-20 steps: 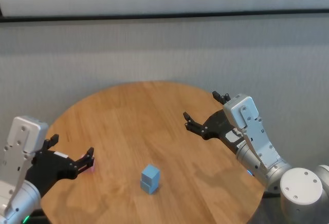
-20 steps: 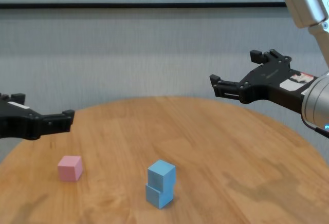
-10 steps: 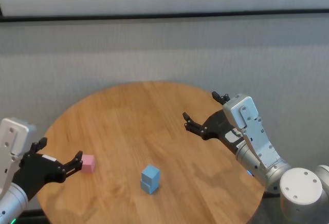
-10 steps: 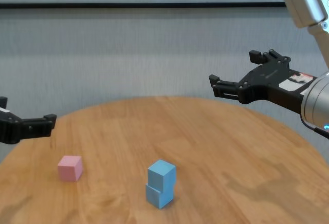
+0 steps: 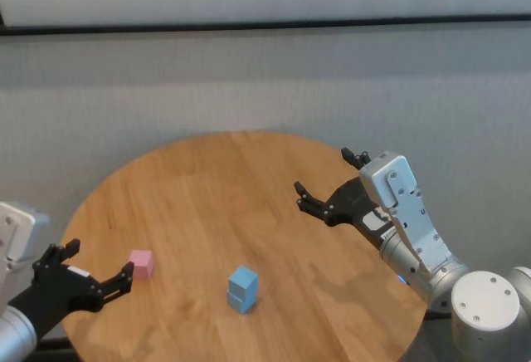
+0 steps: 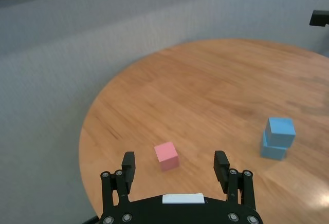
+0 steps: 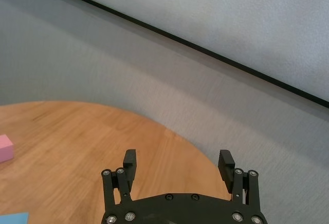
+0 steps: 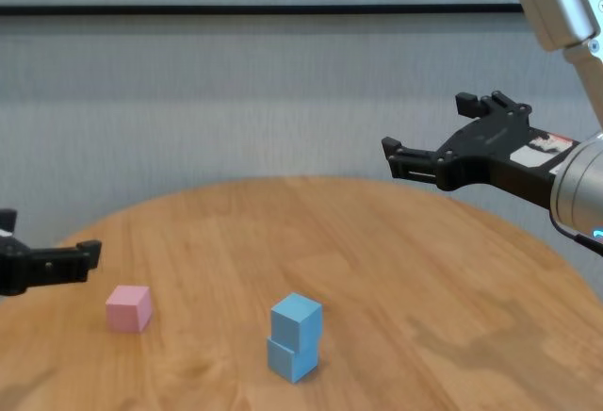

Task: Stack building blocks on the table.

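Round honey-coloured wood-grain table (image 5: 249, 179). Two light blue matte cubes (image 5: 242, 289) stacked near its middle, upper one slightly twisted. Pale pink matte cube (image 5: 142, 263) alone, to the left. Left claw (image 5: 91, 273) raised beside pink cube, fingers apart, empty. Right claw (image 5: 326, 183) raised over right side, fingers apart, empty.

The worktop (image 5: 249, 188) is honey-coloured wood grain with a soft sheen; the pink block (image 5: 142, 263) and blue blocks (image 5: 242, 289) look matt.

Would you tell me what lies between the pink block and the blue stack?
Only bare table. The chest view shows nothing between the pink block and the blue stack.
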Controlling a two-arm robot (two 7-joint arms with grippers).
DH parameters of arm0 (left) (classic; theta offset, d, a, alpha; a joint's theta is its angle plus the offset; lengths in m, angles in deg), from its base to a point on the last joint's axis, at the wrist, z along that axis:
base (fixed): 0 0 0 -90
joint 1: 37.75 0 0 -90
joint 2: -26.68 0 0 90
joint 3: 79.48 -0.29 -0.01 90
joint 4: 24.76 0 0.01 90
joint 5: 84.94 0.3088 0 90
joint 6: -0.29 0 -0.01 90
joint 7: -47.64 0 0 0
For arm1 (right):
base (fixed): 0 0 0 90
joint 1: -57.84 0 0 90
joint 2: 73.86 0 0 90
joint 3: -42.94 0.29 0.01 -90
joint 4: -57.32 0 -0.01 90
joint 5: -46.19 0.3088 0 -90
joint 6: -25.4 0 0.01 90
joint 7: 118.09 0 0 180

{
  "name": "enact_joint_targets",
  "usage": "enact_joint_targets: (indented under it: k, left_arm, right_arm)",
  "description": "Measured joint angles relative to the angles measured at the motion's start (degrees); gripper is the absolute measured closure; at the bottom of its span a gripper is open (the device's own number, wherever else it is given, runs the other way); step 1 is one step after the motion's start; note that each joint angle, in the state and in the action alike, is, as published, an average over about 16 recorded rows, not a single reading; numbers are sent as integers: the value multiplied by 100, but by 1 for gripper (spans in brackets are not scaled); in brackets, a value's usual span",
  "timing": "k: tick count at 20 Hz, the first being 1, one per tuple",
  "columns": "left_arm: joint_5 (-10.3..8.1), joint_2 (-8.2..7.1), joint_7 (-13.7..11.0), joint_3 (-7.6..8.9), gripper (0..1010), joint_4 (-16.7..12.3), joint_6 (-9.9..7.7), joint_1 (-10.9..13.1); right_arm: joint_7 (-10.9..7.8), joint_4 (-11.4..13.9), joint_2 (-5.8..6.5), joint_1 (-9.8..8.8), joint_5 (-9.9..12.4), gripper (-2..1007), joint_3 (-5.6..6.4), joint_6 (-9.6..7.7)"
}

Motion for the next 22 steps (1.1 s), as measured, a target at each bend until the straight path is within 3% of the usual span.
enact_joint_targets:
  k: [9,16,22]
  left_arm:
    - [-87,-112,-429,14,7,158,-187,-88]
    - [-62,-132,-648,-211,7,370,-362,-393]
    - [-113,-31,-702,-425,7,613,-564,-707]
  right_arm:
    - [-2,1,-2,0,5,1,-2,-4]
    - [-2,1,-3,0,7,1,-3,-5]
    - [-2,1,-3,0,7,0,-3,-4]
